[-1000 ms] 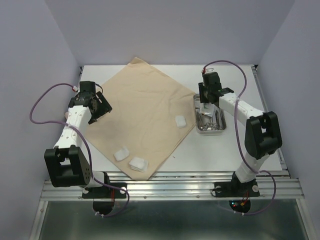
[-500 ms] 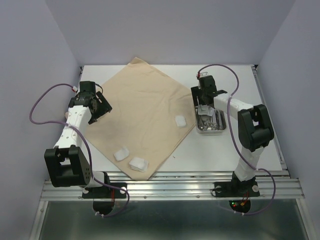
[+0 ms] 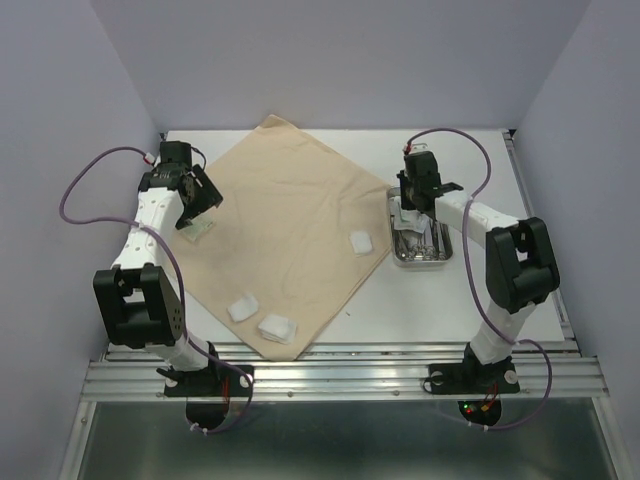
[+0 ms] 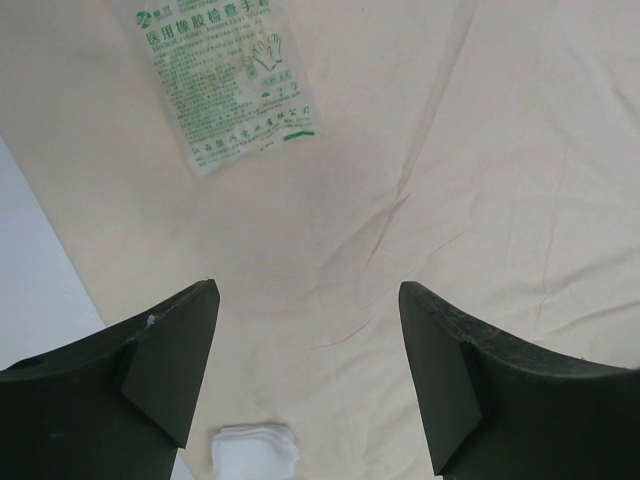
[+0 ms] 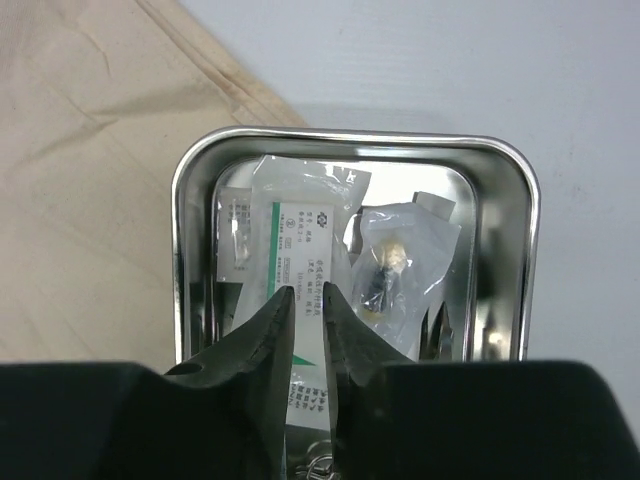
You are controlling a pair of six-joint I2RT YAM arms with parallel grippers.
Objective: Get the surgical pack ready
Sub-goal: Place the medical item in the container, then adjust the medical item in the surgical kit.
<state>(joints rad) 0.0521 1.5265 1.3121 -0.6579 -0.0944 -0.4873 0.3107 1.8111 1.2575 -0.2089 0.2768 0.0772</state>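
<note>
The beige cloth (image 3: 290, 220) lies spread as a diamond on the table. Three white gauze pads (image 3: 360, 243) (image 3: 243, 308) (image 3: 277, 327) sit on it. A green-printed glove packet (image 3: 197, 228) lies on its left corner, also in the left wrist view (image 4: 225, 80). My left gripper (image 3: 197, 200) (image 4: 308, 290) hovers open and empty above the cloth (image 4: 450, 200), with a gauze pad (image 4: 255, 452) below. The steel tray (image 3: 445, 258) (image 5: 178, 250) holds a white packet (image 5: 305, 240), a clear packet (image 5: 395, 270) and steel instruments, mostly hidden. My right gripper (image 3: 418, 205) (image 5: 308, 295) is over the tray, jaws nearly closed, gripping nothing I can see.
The tray stands just off the cloth's right corner on the white table (image 3: 500, 200). Purple cables loop beside both arms. Walls enclose the table on the left, back and right.
The left gripper has drawn back toward the far left. The right gripper moved to the tray's left edge, then back over it.
</note>
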